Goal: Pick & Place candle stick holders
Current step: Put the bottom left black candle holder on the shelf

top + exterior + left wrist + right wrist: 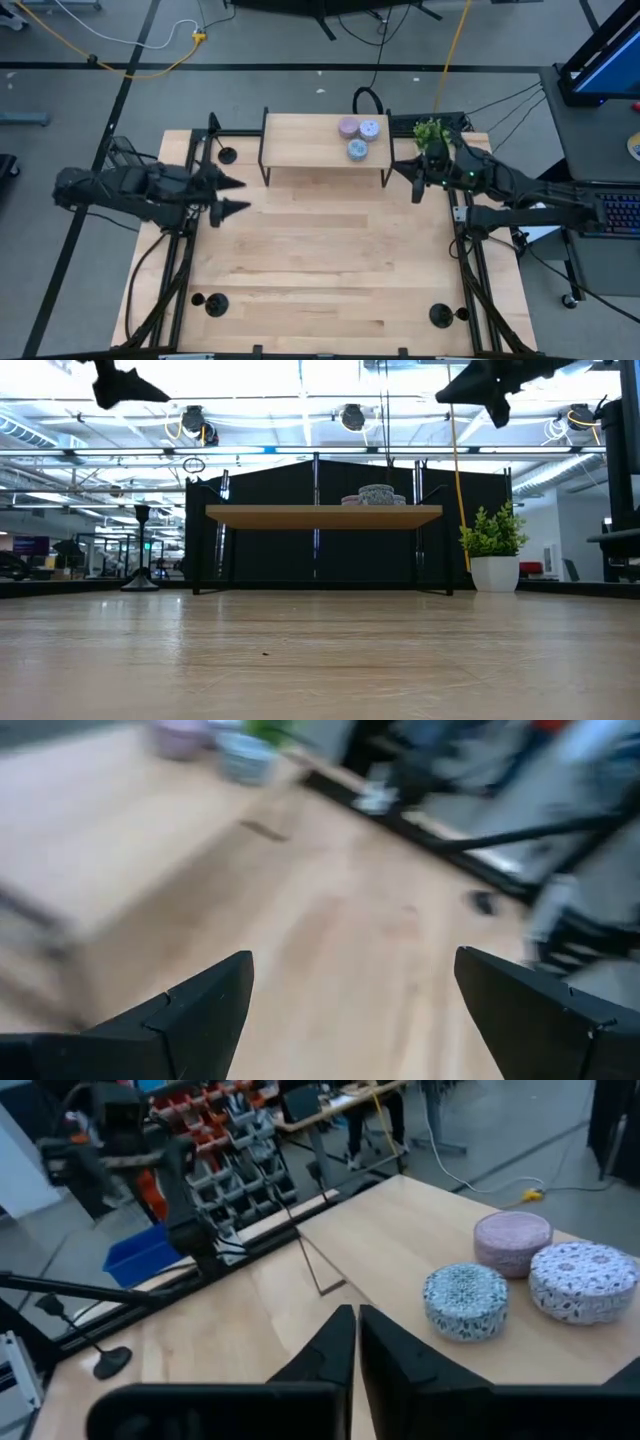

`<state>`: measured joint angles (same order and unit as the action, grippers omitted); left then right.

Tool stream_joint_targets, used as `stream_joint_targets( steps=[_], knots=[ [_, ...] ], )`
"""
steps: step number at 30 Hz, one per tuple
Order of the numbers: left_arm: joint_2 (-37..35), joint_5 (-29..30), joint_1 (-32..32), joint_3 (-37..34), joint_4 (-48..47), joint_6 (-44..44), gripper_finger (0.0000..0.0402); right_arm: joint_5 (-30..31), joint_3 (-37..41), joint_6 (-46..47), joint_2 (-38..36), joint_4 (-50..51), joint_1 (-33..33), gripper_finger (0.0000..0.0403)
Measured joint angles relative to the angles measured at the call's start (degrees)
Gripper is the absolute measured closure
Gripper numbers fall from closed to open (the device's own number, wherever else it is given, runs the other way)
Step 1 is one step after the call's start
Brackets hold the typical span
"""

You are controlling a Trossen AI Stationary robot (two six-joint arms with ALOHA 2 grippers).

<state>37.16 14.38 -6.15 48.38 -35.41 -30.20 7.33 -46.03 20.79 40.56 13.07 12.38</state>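
Three black candle stick holders stand on their round bases on the wooden table: one at the far left (228,155) beside the raised shelf, one near the front left corner (212,303), one near the front right corner (440,316). The low view shows one holder (141,560) upright, and the right wrist view shows one (110,1362). My left gripper (245,196) hovers open above the table's left side, with nothing between its fingers (200,1005). My right gripper (412,180) is shut and empty (357,1345), raised beside the shelf's right end.
A raised wooden shelf (300,150) on black legs stands at the far middle, carrying three round patterned tins (358,135). A potted green plant (432,130) sits at the far right. Black frame rails run along both table sides. The bare table middle lies between the arms.
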Motion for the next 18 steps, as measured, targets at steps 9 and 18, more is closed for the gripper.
stream_joint_targets(
  steps=[9, 18],
  knots=[
    [4.0, 15.2, 7.8, 20.1, -24.9, -2.8, 0.0050, 0.1, 5.5, 0.2, -5.4, -3.9, -1.0, 0.0402],
    [7.9, 10.9, 21.1, 24.4, -34.1, -1.6, 0.0050, 0.1, 12.1, 0.1, -7.9, -17.7, -1.0, 0.0402]
  ],
)
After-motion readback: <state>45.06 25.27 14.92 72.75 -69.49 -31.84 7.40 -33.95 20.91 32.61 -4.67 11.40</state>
